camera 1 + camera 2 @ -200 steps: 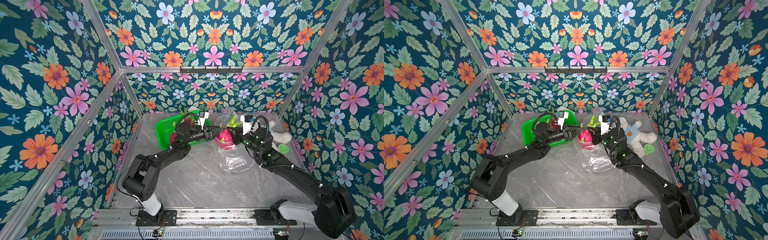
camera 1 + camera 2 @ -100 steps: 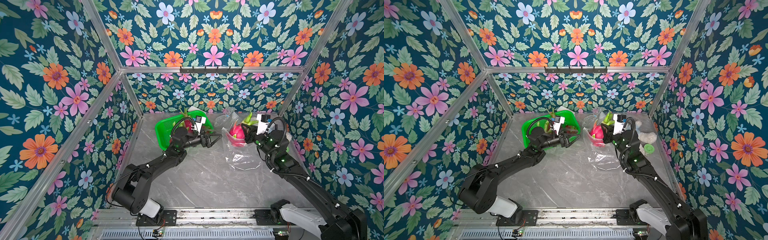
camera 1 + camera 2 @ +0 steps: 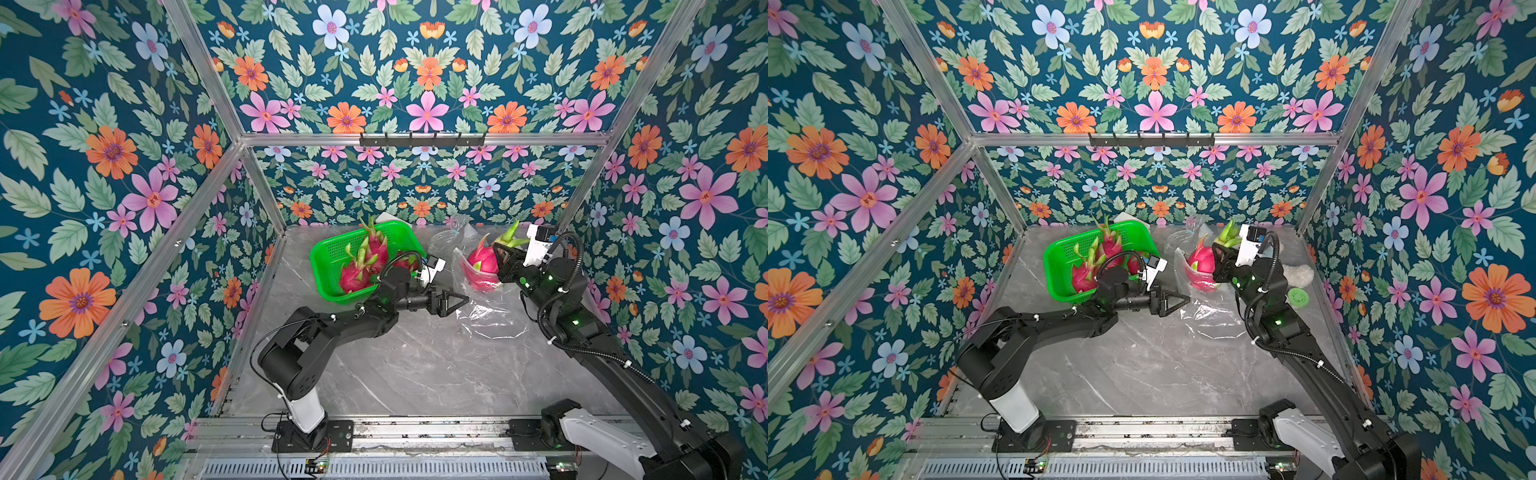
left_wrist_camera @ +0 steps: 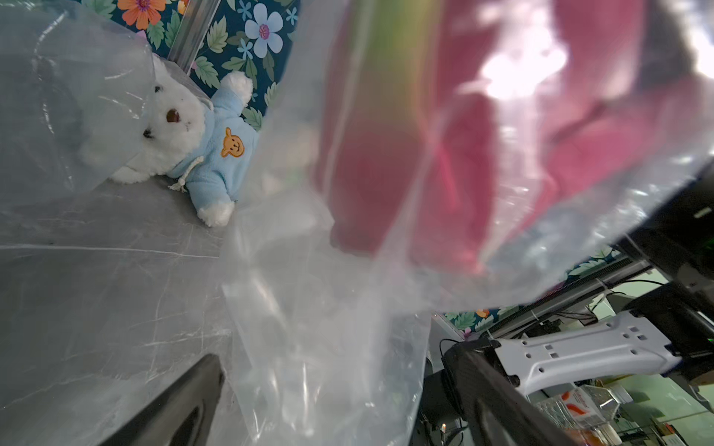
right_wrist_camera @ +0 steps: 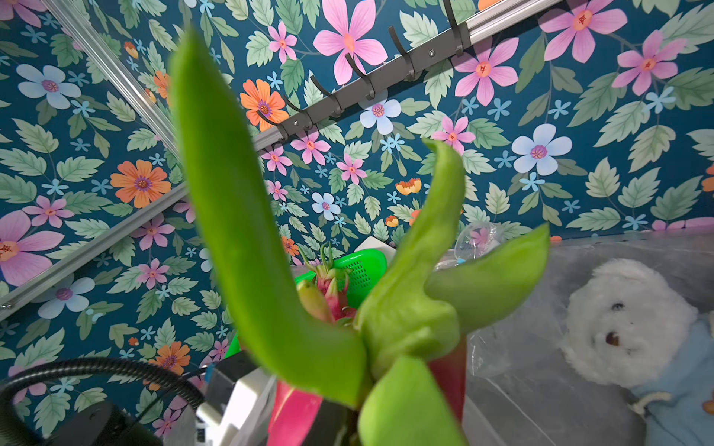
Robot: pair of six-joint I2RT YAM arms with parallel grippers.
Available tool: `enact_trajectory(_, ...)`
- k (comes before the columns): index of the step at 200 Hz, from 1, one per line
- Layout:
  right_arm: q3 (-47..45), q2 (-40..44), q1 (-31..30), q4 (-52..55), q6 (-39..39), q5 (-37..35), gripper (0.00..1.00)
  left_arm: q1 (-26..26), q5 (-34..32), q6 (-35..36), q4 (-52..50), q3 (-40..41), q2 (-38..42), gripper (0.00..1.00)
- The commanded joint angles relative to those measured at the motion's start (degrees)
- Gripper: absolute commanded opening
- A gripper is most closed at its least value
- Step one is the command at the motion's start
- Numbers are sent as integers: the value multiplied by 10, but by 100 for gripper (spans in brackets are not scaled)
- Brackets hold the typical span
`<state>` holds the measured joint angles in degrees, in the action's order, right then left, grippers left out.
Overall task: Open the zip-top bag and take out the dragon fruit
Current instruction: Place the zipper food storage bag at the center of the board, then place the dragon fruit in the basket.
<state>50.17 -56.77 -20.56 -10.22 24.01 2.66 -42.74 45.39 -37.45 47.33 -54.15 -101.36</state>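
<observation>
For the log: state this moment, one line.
right pincer shut on dragon fruit | zip-top bag around its lower part | left pincer open

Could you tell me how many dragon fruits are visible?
4 dragon fruits. In the green basket: one at the back, one in front, one half hidden behind the left arm. The fourth is in the right gripper's jaws, partly inside the bag.

Both top views look down from high above my two bases onto the whole grey table and toward the back wall's hook rail; they share nearly everything. My left wrist camera sits low and close, facing across the table through the clear bag to the teddy bear. My right wrist camera tilts upward, the dragon fruit blurred right against it. It shares that bear with the left wrist view and the green basket with the top views.
</observation>
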Motion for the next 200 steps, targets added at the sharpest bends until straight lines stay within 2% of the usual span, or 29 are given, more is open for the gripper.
enact_trajectory(1,3,9,-1,-16,11,-11,5,-7,33,-23,67,-26,-34,62)
enact_trajectory(8,4,11,-1,-15,10,-12,4,-8,39,-34,78,-35,-49,41)
enact_trajectory(19,5,13,-1,-16,8,-13,4,-14,49,-45,93,-46,-71,0)
enact_trajectory(35,10,13,-1,-22,2,-19,4,-28,45,-23,55,-64,-95,0)
enact_trajectory(74,30,16,0,-34,-21,-37,3,-62,-30,134,-206,-116,-114,0)
enact_trajectory(139,58,21,1,-41,-63,-57,3,-59,-87,156,-252,-118,-102,0)
enact_trajectory(144,60,22,0,-39,-63,-51,3,-57,-93,151,-254,-121,-103,9)
enact_trajectory(160,74,16,1,-20,-63,-27,3,-45,-113,134,-254,-127,-102,62)
enact_trajectory(164,78,13,0,-13,-63,-19,3,-42,-120,132,-254,-126,-99,79)
enact_trajectory(166,80,12,0,-9,-62,-15,3,-41,-124,131,-254,-126,-97,93)
enact_trajectory(167,82,12,0,-8,-62,-13,3,-40,-126,131,-254,-126,-96,96)
enact_trajectory(172,88,8,0,-2,-59,1,3,-36,-138,129,-254,-122,-89,99)
enact_trajectory(200,106,-22,-6,14,-38,55,3,-12,-216,144,-251,-78,-15,99)
